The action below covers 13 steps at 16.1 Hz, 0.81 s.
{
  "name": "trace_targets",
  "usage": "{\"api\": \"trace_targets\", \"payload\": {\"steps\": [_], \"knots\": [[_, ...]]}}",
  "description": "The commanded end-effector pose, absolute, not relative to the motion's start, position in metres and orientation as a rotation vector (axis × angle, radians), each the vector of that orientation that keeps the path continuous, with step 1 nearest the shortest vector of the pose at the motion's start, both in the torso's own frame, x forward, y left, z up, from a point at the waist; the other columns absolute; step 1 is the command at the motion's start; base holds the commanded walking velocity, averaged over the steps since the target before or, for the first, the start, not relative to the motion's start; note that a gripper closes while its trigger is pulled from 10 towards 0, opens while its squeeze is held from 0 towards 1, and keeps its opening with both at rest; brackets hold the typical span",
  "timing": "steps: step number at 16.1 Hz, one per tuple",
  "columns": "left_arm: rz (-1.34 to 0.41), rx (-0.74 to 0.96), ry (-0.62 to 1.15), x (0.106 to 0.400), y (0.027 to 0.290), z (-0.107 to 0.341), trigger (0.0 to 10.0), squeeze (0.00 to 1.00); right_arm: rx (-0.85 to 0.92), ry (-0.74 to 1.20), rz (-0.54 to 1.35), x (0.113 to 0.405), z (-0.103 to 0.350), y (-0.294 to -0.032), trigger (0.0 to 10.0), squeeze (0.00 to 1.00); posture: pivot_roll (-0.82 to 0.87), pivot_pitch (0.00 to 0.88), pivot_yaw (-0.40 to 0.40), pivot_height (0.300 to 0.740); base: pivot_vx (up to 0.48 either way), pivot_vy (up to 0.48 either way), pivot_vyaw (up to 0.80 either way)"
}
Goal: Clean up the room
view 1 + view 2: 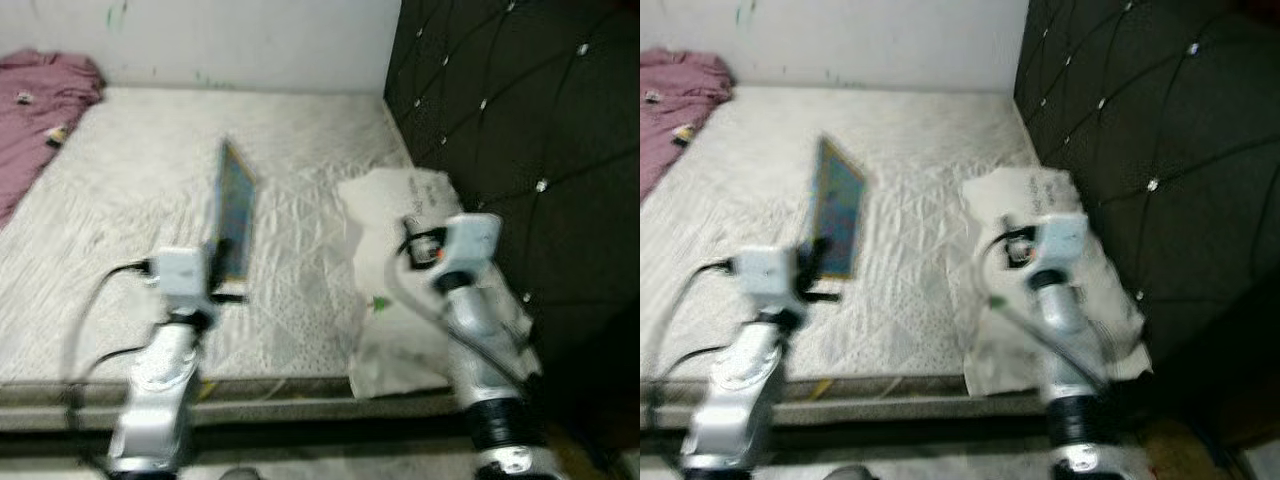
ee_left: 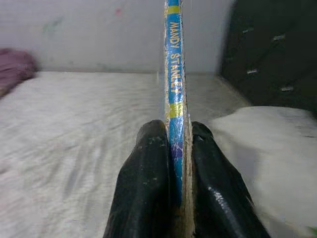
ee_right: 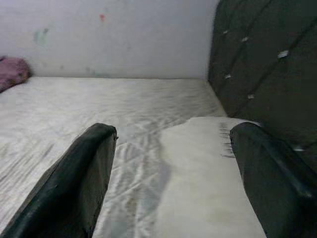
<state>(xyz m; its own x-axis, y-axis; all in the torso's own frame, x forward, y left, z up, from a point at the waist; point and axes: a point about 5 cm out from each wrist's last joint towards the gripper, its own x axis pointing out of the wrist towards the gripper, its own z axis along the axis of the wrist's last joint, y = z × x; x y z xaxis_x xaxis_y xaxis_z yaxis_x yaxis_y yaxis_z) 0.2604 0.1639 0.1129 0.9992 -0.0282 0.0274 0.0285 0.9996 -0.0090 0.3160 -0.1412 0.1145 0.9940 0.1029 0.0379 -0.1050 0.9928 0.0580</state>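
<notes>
Left eye view showed us standing at the foot of a bare white mattress point(image 1: 150, 190), its quilted surface running back to a pale wall point(image 1: 250, 40) and flanked on our right by a dark tufted headboard point(image 1: 520, 150). A pink blanket point(image 1: 40, 110) lay bunched in the far left corner, well apart from our arms. Near the headboard, a white pillow point(image 1: 400, 290) with printed lettering sprawled over the mattress edge, directly beneath our right gripper point(image 3: 171, 173), whose black fingers point(image 3: 79, 183) stood wide apart with nothing between them. Our left gripper point(image 2: 173, 148) was clamped on a thin book point(image 1: 235, 212), held upright on edge above the mattress, clear of the surface. Its blue cover showed in the head views; the left wrist view caught its worn blue spine with yellow bands and the lettering "MANDY STANLEY", pinched tight between both fingers point(image 2: 143, 193). Motion blur softened the finer detail of both head views.
</notes>
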Motion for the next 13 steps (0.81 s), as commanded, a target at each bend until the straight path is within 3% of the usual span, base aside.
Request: {"api": "trace_targets", "payload": {"steps": [1,6,10,13], "knots": [[-0.014,-0.007,-0.061,0.263,0.162,0.120,10.0,0.00,0.047,-0.036,0.079,0.317,0.116,-0.150,10.0,0.00,0.05,0.001,-0.027,0.740,0.000,0.000,0.00],[0.025,0.011,-0.055,0.266,0.166,0.121,10.0,0.00,0.032,-0.038,0.062,0.318,0.119,-0.157,10.0,0.00,0.07,0.021,-0.042,0.740,0.000,0.000,0.00],[0.043,0.028,-0.070,0.267,0.173,0.125,10.0,0.00,0.021,-0.053,0.039,0.318,0.125,-0.162,10.0,0.00,0.06,0.043,-0.026,0.740,0.000,0.000,-0.80],[0.029,0.015,-0.058,0.263,0.173,0.123,10.0,0.00,0.024,-0.044,0.032,0.313,0.120,-0.161,10.0,0.00,0.05,0.033,-0.013,0.740,0.000,0.000,0.00]]}}
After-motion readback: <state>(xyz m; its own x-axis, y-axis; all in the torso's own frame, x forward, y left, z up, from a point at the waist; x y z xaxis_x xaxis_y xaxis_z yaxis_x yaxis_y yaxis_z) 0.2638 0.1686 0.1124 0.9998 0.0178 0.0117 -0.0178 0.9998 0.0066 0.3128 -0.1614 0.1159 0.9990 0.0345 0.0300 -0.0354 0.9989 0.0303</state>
